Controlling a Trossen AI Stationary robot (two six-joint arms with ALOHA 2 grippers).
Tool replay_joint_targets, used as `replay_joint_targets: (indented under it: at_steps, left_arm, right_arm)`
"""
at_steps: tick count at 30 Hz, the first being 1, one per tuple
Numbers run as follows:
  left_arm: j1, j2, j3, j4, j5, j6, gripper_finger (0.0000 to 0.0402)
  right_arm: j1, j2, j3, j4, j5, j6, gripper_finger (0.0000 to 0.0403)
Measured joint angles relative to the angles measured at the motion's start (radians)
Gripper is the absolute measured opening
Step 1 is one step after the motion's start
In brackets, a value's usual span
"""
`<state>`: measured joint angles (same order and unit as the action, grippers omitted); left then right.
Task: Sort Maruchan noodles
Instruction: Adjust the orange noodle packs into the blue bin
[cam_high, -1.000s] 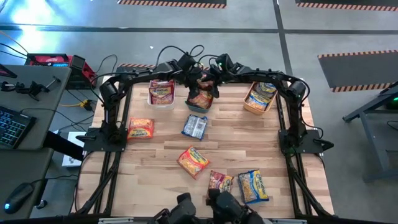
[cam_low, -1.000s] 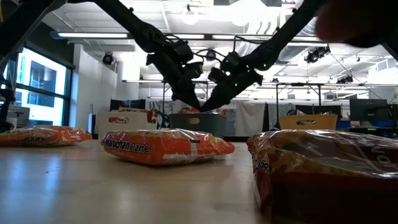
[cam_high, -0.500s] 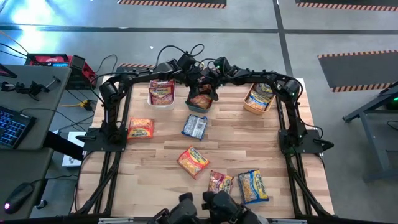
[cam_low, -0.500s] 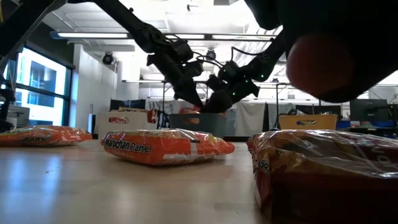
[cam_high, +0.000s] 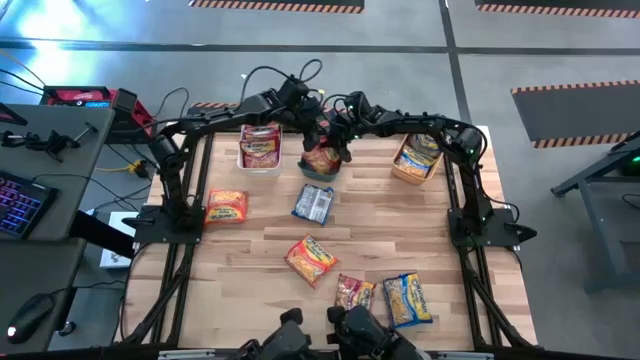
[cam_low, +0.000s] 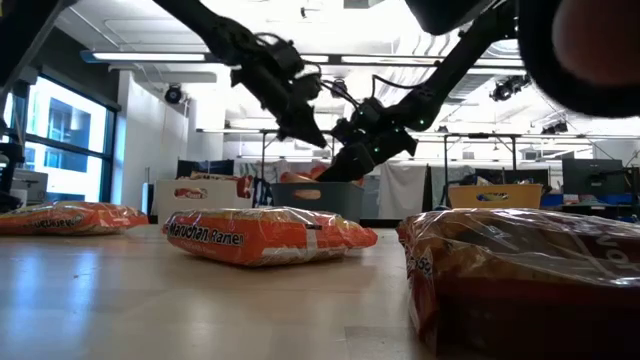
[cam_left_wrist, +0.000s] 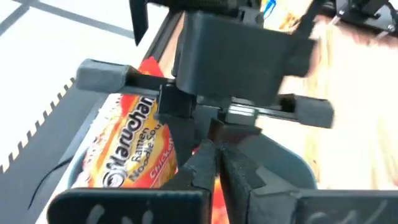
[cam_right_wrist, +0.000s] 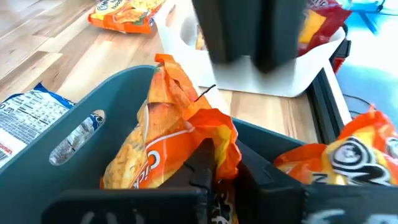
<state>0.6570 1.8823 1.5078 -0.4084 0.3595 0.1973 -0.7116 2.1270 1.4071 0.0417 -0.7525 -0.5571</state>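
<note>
A teal bin (cam_high: 320, 166) at the table's far middle holds orange Maruchan noodle packets (cam_left_wrist: 134, 149) standing on end. My right gripper (cam_right_wrist: 217, 163) reaches into it and is shut on one orange packet (cam_right_wrist: 168, 137). My left gripper (cam_high: 319, 129) hangs shut just above the bin's far side, with nothing seen in it. Several more packets lie flat on the table: orange (cam_high: 226, 207), blue-and-white (cam_high: 314, 203), orange (cam_high: 311, 258), red (cam_high: 354, 292) and blue-and-yellow (cam_high: 407, 299). My right gripper pinches the orange packet's crumpled upper edge (cam_right_wrist: 214, 134) between its two fingers. It comes slanting down from the table's right side. The packet stands on end inside the teal bin (cam_right_wrist: 81, 134), its lower part against the bin's wall.
A white bin (cam_high: 260, 150) with red packets stands left of the teal bin. An orange bin (cam_high: 417, 157) with blue-and-yellow packets stands at the far right. The two grippers are close together over the teal bin. Bare wood lies in the table's middle.
My left gripper has risen out of the teal bin and now hangs clear above it. My right gripper has sunk a little, toward the packets in the bin.
</note>
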Motion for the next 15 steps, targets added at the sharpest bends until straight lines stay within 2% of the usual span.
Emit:
replay_joint_targets:
  at_steps: [4, 9, 15]
  left_arm:
    - [0.011, -0.049, 0.000, -0.080, -0.013, -0.003, 0.0044]
    - [0.017, -0.056, 0.000, -0.187, -0.086, -0.010, 0.0107]
    - [0.001, -0.058, 0.000, -0.194, -0.119, 0.003, 0.0182]
  right_arm:
    - [0.000, -0.007, 0.007, -0.011, 0.021, 0.005, 0.0003]
    - [0.013, -0.007, 0.086, -0.134, 0.072, 0.002, 0.0001]
    - [0.039, -0.008, 0.197, -0.288, 0.129, -0.009, 0.0001]
